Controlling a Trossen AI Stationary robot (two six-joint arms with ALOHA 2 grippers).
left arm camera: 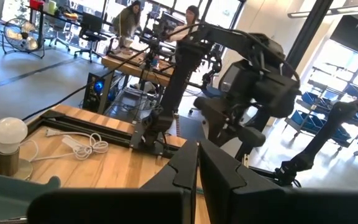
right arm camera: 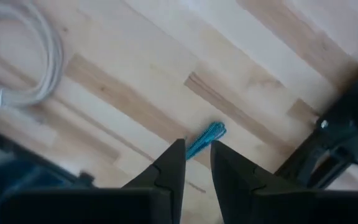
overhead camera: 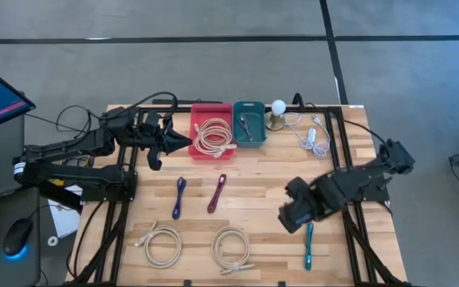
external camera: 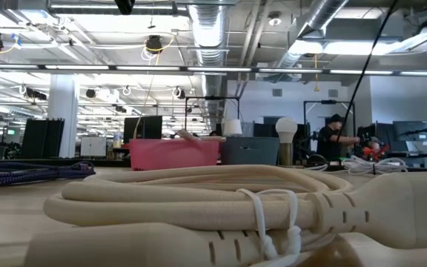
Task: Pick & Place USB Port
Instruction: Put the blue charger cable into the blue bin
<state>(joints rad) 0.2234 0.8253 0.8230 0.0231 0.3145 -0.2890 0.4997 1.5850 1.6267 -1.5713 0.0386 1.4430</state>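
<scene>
I have the right end effector (overhead camera: 295,215) hovering well above the wooden counter (overhead camera: 265,171), over the near end of the teal cable (overhead camera: 309,245); from its wrist camera the fingers are slightly parted with nothing between them, and the braided teal tip (right arm camera: 206,138) shows in the gap, so I judge this is the line-up for a grab. The left end effector (overhead camera: 183,143) waits beside the red bin (overhead camera: 198,127), fingers pressed together and empty, probably parked clear of the work. That bin already holds a coiled cream cable (overhead camera: 213,137), rubbery and smooth; the teal bin (overhead camera: 249,108) next to it holds a small silvery item I cannot identify. Two more cream coils (overhead camera: 163,242) and the woven purple cable (overhead camera: 179,197) and maroon cable (overhead camera: 217,193) lie loose on the planks.
</scene>
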